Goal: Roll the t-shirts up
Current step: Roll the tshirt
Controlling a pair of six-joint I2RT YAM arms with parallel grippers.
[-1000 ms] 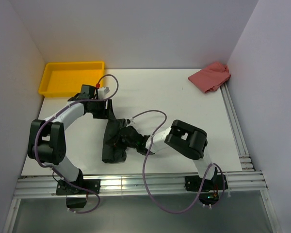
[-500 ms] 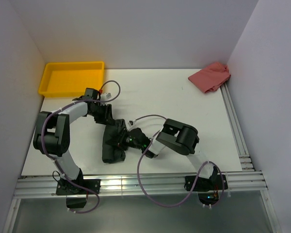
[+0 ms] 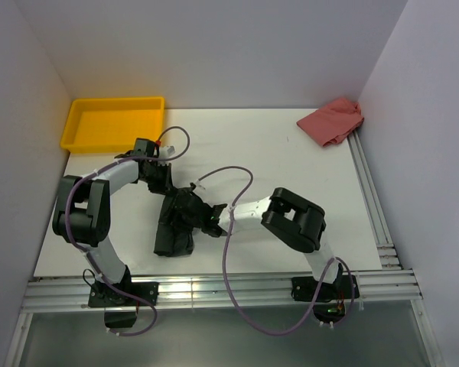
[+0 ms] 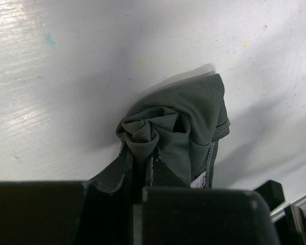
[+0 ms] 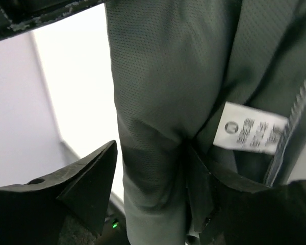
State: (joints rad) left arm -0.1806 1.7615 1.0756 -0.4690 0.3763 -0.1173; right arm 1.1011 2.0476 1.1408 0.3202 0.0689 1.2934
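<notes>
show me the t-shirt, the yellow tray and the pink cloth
t-shirt [image 3: 172, 235]: top external view, lower part of the bundle
yellow tray [image 3: 111, 124]: top external view, its bare floor
pink cloth [image 3: 333, 122]: top external view, middle of the fabric

**One label, its print unreadable**

The only printed matter is a small white label [image 5: 250, 133] sewn to the grey t-shirt [image 5: 158, 76]. In the right wrist view the label carries a round dark emblem at its left end and a few short lines of dark print beside it. All of this is too blurred to make out. The left wrist view shows only a white corner of the label, with no legible print.
</notes>
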